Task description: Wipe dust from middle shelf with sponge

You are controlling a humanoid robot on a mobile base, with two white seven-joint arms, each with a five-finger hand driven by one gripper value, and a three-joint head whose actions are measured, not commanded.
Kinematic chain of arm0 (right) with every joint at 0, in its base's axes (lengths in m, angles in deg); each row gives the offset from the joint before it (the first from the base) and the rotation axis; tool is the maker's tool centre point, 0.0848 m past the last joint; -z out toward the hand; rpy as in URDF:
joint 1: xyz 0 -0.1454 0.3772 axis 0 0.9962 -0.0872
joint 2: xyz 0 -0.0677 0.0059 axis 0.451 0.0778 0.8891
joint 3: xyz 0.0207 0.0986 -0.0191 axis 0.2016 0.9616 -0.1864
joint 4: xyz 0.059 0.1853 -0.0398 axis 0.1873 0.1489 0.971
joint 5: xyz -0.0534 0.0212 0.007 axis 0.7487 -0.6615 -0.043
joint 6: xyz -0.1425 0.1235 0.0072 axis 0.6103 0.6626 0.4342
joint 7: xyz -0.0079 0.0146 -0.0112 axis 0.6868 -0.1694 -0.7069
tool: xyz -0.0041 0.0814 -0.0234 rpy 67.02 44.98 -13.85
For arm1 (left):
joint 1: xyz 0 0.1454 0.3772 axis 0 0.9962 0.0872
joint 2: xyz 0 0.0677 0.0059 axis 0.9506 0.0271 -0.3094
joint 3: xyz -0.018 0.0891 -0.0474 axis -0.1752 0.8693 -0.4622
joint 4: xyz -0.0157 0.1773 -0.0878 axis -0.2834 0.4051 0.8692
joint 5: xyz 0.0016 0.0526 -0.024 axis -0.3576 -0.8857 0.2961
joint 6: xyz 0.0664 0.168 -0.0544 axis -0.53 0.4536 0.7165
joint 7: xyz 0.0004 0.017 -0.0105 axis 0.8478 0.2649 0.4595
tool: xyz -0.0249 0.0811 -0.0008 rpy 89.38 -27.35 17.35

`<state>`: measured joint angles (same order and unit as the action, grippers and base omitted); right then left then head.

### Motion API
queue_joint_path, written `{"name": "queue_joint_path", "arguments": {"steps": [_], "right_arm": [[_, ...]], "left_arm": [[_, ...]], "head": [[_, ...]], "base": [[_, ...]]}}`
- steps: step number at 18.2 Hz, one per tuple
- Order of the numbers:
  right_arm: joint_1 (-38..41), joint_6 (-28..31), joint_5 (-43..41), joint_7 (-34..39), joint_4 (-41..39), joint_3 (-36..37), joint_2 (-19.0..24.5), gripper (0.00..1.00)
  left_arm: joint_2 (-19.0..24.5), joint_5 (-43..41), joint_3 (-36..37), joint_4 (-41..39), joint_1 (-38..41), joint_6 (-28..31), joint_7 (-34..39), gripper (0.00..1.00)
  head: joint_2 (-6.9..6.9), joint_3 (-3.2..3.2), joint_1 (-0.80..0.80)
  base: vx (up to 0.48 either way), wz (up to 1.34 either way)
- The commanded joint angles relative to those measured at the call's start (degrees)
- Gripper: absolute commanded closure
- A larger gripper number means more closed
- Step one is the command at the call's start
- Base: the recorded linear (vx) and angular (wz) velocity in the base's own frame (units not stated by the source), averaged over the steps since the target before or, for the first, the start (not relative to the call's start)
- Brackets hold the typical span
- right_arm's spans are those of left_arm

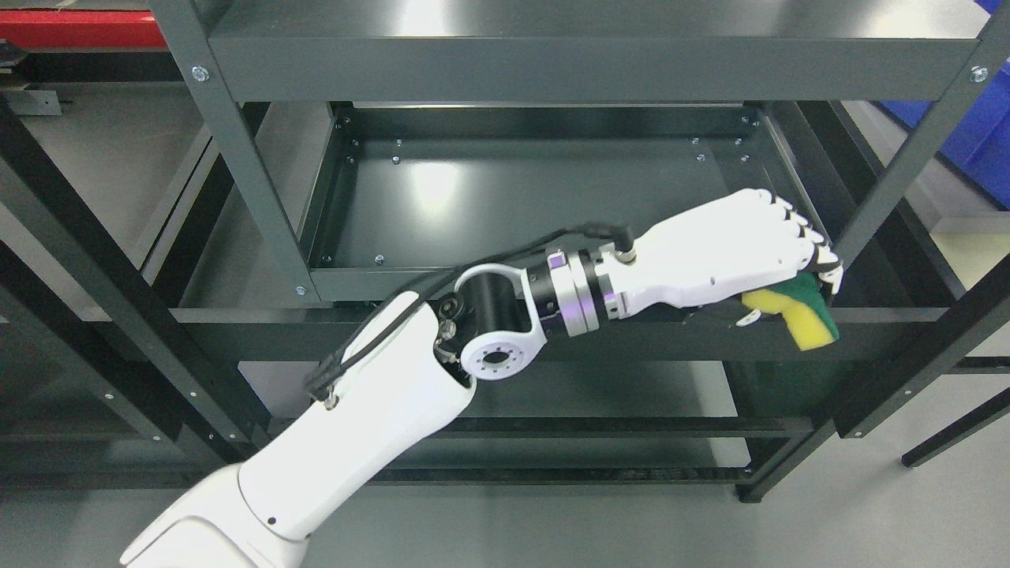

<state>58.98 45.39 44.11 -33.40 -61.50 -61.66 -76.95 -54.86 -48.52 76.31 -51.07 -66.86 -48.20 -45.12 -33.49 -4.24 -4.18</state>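
Clearly the wiping step is under way or about to begin: the left hand (734,248), on an arm entering from the lower left, has its fingers (797,229) curled over a sponge (797,312) and holds it at the right end of the middle shelf (489,189). The sponge is yellow with a green scouring layer, and it sticks out below the palm. It hangs just over the near front lip of the shelf, close to the right-hand upright post (907,166). Whether the sponge actually touches the shelf panel cannot be told from this view; much of it seems to sit at or beyond the near edge rather than flat on the panel.

The shelf itself is a dark metal tray with a raised rim and small screws along its far and left sides. Its bare panel shows glare from overhead light, and no dust can be made out. An upper shelf (592,47) crosses the top of the view, and lower rails show beneath. The right arm is not visible.

Judging from this, the corner at the near right is the starting or turning point of a stroke. The next move likely calls for pressing the sponge face flat onto the panel, then sweeping left across it while keeping the wrist low enough to clear the upper shelf. The raised rim could catch the sponge.
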Motion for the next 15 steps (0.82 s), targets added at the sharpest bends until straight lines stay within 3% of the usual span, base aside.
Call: {"name": "queue_joint_path", "arguments": {"steps": [1,5,11,15], "right_arm": [[0.0,0.04,0.0,0.03,-1.0,0.0,-1.0,0.0],[0.0,0.04,0.0,0.03,-1.0,0.0,-1.0,0.0],[0.0,0.04,0.0,0.03,-1.0,0.0,-1.0,0.0],[0.0,0.04,0.0,0.03,-1.0,0.0,-1.0,0.0]], "left_arm": [[0.2,10.76,-17.2,-0.18,19.64,-0.62,5.18,0.98],[0.2,19.54,-29.6,-0.18,28.62,-0.53,10.13,0.98],[0.2,28.34,-42.62,-0.26,32.32,-0.09,9.77,0.99],[0.2,30.2,-44.84,-0.27,32.59,-0.09,9.86,0.99]], "head": [[0.0,0.0,0.0],[0.0,0.0,0.0],[0.0,0.0,0.0],[0.0,0.0,0.0]], "base": [[0.0,0.0],[0.0,0.0],[0.0,0.0],[0.0,0.0]]}}
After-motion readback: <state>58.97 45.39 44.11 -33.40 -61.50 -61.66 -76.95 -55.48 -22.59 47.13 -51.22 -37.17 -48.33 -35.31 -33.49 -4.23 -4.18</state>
